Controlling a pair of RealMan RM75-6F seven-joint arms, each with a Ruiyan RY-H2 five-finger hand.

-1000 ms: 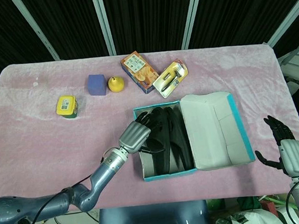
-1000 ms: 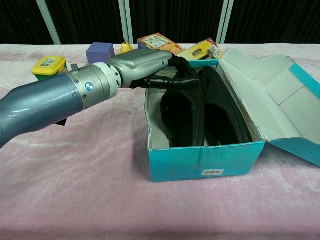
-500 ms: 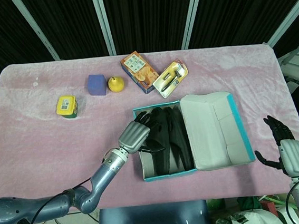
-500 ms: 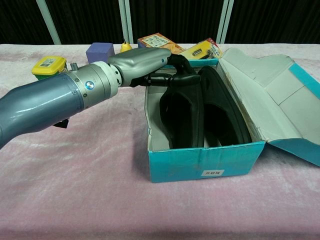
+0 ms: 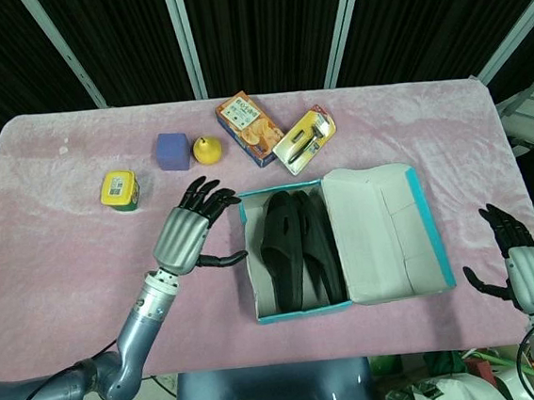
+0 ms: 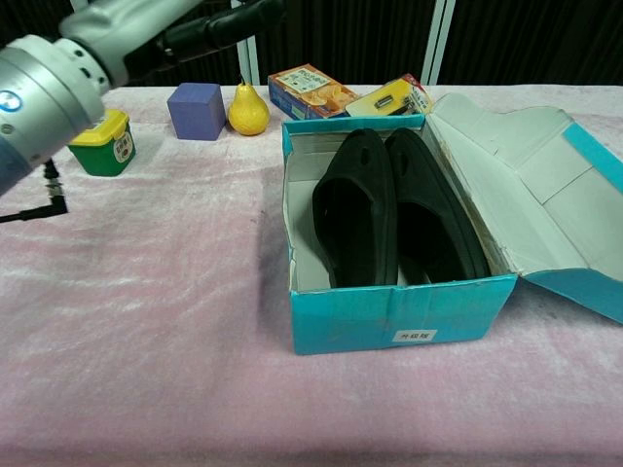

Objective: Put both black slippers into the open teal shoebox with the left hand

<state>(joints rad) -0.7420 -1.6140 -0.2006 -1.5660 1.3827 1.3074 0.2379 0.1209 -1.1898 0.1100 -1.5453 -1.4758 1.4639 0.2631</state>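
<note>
Two black slippers [image 5: 297, 247] [image 6: 394, 209] lie side by side inside the open teal shoebox [image 5: 278, 314] [image 6: 389, 326], its lid folded out to the right. My left hand [image 5: 190, 234] [image 6: 165, 24] hovers to the left of the box, raised off the table, fingers spread and holding nothing. My right hand [image 5: 522, 270] is at the table's right front corner, fingers apart and empty; the chest view does not show it.
Along the back of the pink table stand a yellow-lidded green jar [image 5: 119, 190], a purple cube [image 5: 173, 151], a yellow pear [image 5: 206, 150], an orange snack box [image 5: 249, 128] and a yellow packaged item [image 5: 304, 140]. A black cable [image 6: 29, 209] lies at the left.
My left hand let go of the left slipper, drew back out of the box to the left and rose, fingers about as open as before. Both slippers now lie flat in the box. The right hand barely moved.
</note>
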